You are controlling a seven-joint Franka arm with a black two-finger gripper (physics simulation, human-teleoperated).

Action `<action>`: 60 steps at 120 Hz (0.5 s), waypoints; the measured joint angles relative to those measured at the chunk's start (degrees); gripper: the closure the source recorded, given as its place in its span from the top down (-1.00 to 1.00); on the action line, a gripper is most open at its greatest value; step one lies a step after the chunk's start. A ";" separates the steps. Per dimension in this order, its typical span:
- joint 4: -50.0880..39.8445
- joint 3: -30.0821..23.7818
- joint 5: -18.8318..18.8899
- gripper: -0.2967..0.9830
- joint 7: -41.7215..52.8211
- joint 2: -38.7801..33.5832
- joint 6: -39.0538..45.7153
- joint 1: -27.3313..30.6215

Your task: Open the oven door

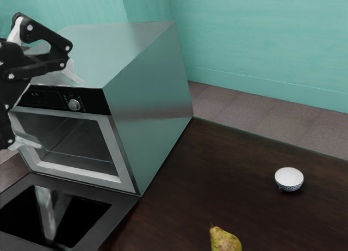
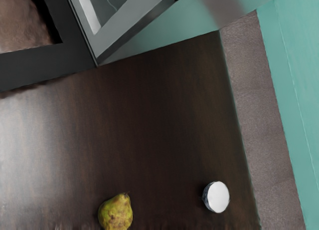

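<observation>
The gripper [image 1: 48, 106] stands open in front of the oven [image 1: 149, 93], one finger by its upper front edge, the other lower, before the cavity. Below, the oven door [image 1: 120, 204] is open, folded down flat from the oven's bottom front edge. Beyond the oven's side, on the worktop [image 1: 217, 169], lie a pear [image 1: 225, 241] and, nearer the edge along the floor [image 1: 244, 106], a white bowl [image 1: 289, 178] with a blue-patterned outside.

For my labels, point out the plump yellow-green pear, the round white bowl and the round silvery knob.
Pear [image 2: 117, 213]: wrist view, its body.
Bowl [image 1: 289, 176]: exterior view, its inside.
Knob [image 1: 74, 104]: exterior view, its face.
</observation>
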 joint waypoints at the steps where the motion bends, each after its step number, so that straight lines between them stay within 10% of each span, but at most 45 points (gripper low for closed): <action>1: 1.56 -1.07 0.09 0.53 -0.77 1.35 -0.67 -0.22; 12: 11.49 -8.00 3.36 0.53 -8.37 15.77 -5.84 -4.26; 28: 13.17 6.61 8.77 0.54 -15.95 32.21 -6.47 -20.58; 60: 6.30 19.61 5.93 0.54 -27.11 35.24 -2.36 -28.00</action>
